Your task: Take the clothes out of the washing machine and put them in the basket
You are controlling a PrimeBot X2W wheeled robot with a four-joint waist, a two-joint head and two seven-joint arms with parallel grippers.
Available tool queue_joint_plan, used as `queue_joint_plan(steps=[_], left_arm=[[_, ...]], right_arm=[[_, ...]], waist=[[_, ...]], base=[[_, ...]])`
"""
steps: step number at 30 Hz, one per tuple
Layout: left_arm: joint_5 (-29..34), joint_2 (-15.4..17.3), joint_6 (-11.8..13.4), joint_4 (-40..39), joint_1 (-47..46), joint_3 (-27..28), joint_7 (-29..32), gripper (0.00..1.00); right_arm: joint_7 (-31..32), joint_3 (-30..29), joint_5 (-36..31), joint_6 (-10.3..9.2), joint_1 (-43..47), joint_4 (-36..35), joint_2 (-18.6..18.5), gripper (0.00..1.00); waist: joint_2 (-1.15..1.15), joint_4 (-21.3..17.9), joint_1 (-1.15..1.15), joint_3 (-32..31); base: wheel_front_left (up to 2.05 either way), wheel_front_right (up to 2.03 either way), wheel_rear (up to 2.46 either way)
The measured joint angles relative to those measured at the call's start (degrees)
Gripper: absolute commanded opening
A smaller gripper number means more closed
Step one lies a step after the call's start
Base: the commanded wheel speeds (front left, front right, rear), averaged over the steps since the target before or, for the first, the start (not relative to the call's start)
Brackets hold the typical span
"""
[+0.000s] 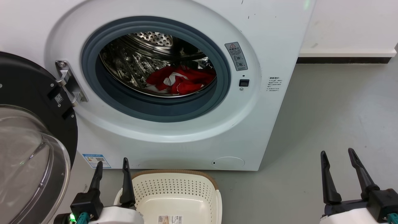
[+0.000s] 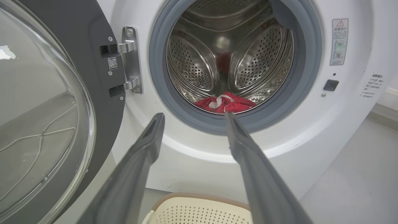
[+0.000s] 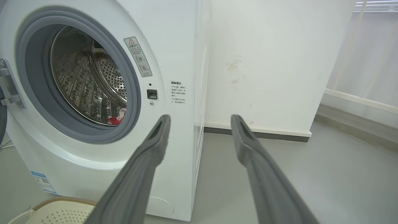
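Observation:
The red clothes (image 1: 183, 81) with white trim lie bunched at the bottom of the steel drum of the white washing machine (image 1: 174, 130), whose round opening stands uncovered. They also show as clothes (image 2: 228, 102) low in the drum and a red scrap of clothes (image 3: 118, 119). The cream basket (image 1: 174, 196) sits on the floor right in front of the machine, with a barcode sticker inside. My left gripper (image 1: 112, 163) is open beside the basket's left edge, empty. My right gripper (image 1: 337, 154) is open over the floor at the lower right, empty.
The black-framed glass door (image 1: 28, 149) is swung wide open at the left, close to my left arm. Grey floor (image 1: 335, 109) stretches to the right of the machine, up to a white wall with a dark skirting (image 1: 342, 59).

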Motion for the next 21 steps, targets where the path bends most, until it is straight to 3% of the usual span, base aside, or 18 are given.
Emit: queue_joint_plan(steps=[3,10,17,21], left_arm=[[-0.27,0.00,-0.13,1.74,-1.01,0.13,0.00,1.00],[1.93,0.09,-3.38,9.98,-9.90,0.18,0.00,1.00],[3.88,2.48,-5.98,20.79,-25.64,0.98,0.00,1.00],[4.16,4.32,-6.17,27.95,-34.91,1.85,0.00,1.00]], right_arm=[[0.00,0.11,-0.01,0.00,-0.15,0.00,0.00,1.00],[0.00,0.56,-0.04,0.01,-2.30,-0.32,-0.01,1.00],[0.00,1.01,0.40,0.01,-6.52,-1.08,-0.04,1.00],[0.00,1.75,1.05,0.01,-9.32,-1.56,-0.07,1.00]], waist=[[0.00,-0.21,0.00,0.49],[0.00,-1.24,0.00,3.22],[0.00,-2.95,0.00,8.73],[0.00,-4.34,0.01,12.78]], base=[[0.00,0.00,0.00],[0.00,0.00,0.00],[0.00,0.00,0.00],[0.00,0.00,0.00]])
